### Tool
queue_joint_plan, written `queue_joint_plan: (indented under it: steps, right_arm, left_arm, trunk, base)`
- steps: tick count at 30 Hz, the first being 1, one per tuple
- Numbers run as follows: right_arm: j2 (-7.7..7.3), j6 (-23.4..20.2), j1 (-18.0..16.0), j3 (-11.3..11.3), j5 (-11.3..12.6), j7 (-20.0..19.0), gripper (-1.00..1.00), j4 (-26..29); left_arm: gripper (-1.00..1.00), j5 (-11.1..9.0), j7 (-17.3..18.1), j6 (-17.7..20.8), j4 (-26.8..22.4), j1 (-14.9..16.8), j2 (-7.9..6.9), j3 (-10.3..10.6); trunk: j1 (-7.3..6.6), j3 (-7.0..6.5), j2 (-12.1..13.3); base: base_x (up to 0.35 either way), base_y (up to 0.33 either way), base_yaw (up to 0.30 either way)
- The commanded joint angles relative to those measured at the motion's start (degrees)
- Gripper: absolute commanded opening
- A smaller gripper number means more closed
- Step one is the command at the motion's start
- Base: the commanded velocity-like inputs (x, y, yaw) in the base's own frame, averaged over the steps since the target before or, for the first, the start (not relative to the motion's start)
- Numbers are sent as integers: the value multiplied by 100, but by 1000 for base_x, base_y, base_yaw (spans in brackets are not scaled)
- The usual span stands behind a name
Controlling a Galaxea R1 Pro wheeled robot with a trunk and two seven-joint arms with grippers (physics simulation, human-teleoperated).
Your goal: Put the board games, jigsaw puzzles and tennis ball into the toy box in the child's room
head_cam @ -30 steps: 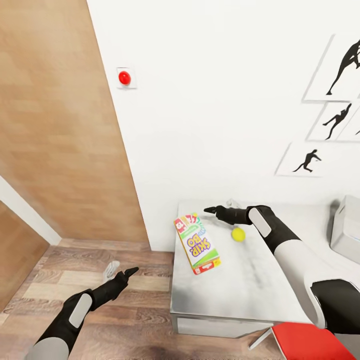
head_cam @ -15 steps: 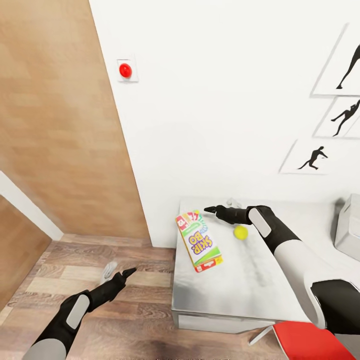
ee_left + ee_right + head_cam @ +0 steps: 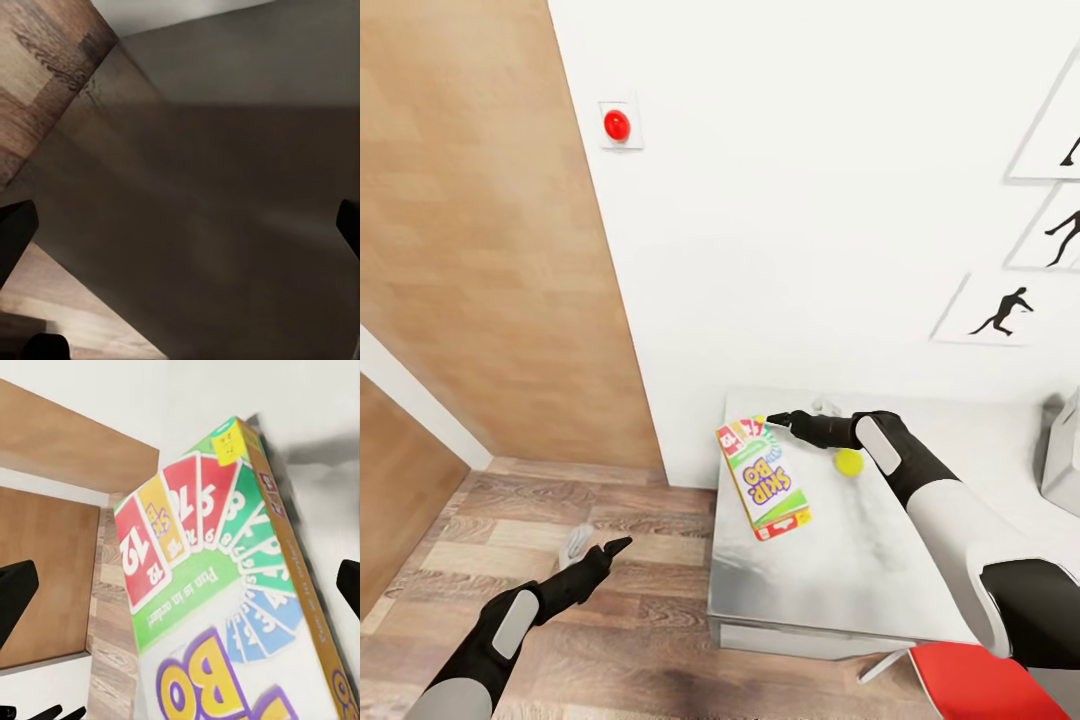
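Note:
The board game [image 3: 765,478], a white and green SKIP BO box with red ends, lies near the left edge of the grey table [image 3: 840,570]. The right wrist view looks close onto its card-fan end [image 3: 217,607]. My right gripper [image 3: 797,412] hovers open over the box's far end, with nothing between its fingers [image 3: 15,600]. The tennis ball [image 3: 848,461] rests on the table just right of the box, beside my right forearm. A light grey bin [image 3: 1063,450], apparently the toy box, is cut off at the right edge. My left gripper [image 3: 598,545] hangs open over the plank floor.
A wooden door [image 3: 480,250] stands left of the white wall, which carries a red button [image 3: 617,125]. Black athlete pictures [image 3: 1000,310] hang at the right. A red chair seat [image 3: 980,680] sits at the table's near right corner. Wood floor [image 3: 610,620] lies left of the table.
The whole view has shifted, so the table, box and ball sit slightly further right. My right gripper now stands closer over the box's far end. The left arm is unchanged.

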State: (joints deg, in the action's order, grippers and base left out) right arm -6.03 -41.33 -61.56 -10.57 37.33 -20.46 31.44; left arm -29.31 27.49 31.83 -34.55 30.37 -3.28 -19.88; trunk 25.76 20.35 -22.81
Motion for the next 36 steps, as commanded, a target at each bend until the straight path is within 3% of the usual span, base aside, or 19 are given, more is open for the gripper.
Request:
queue_joint_plan:
  steps: [1, 36]
  right_arm:
    - [-4, -7, -5, -24, -7, -19, 100, 2]
    - [0, 1, -3, 13, -1, 24, 100, 4]
  left_arm:
    - [100, -23, 9, 44, 0, 5, 2, -21]
    - [100, -25, 2, 43, 4, 4, 2, -17]
  trunk:
    - [3, 19, -11]
    - [3, 346, -11]
  base:
    - [0, 0, 63]
    - [0, 0, 63]
